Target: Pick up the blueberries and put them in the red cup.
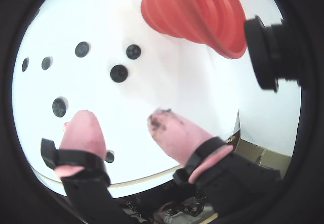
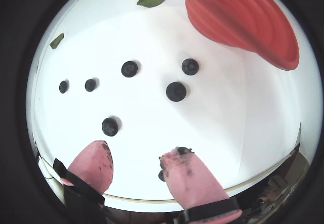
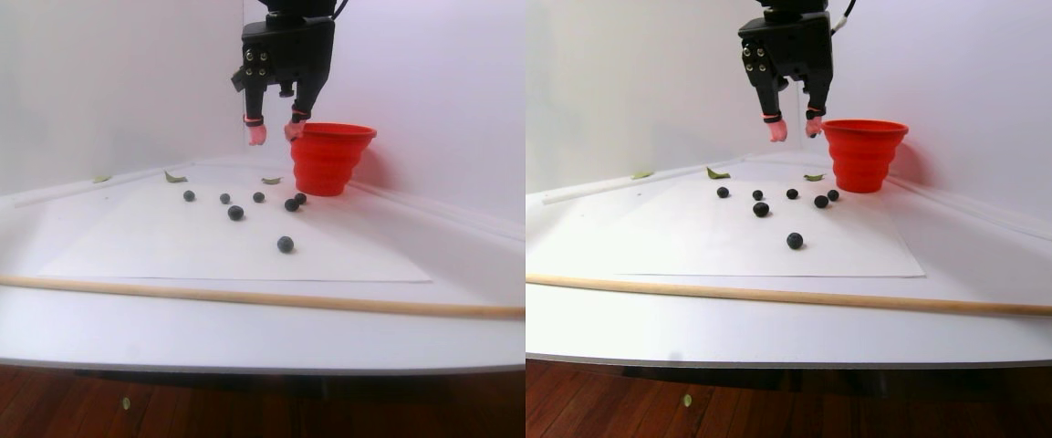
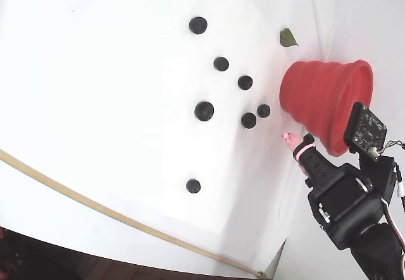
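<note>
Your tool [image 3: 274, 133] hangs open and empty high beside the red cup [image 3: 331, 158] at the worktop's back edge, probably because the seven blueberries [image 4: 204, 110] lie scattered on the paper in front, waiting.

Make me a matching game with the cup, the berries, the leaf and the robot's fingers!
Things:
1. red cup
2. blueberries
3. leaf
4. gripper fingertips

Descriptions:
A. pink, smudged dark
B. green, lying flat by the cup
C. scattered loose on the white sheet
D. ribbed, standing upright

Pairs: 1-D, 2-C, 3-B, 4-A
</note>
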{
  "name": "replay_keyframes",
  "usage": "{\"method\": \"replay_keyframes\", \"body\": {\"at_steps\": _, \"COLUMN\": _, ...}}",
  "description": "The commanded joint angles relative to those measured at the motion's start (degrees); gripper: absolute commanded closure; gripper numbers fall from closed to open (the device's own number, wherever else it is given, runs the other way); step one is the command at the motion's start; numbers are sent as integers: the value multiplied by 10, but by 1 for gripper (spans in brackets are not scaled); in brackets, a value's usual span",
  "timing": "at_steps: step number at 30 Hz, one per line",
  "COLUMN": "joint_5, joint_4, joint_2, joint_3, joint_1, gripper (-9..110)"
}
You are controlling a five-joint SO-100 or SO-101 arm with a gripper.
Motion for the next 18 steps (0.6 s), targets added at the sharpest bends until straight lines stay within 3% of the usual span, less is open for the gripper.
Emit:
{"method": "replay_keyframes", "body": {"at_steps": 1, "joint_5": 2, "joint_4": -18, "joint_2": 45, "joint_3": 3, "joint_1": -10, "gripper": 83}}
{"method": "replay_keyframes", "body": {"at_steps": 18, "joint_5": -10, "joint_4": -57, "joint_2": 1, "joint_3": 29, "joint_1": -39, "gripper": 81}}
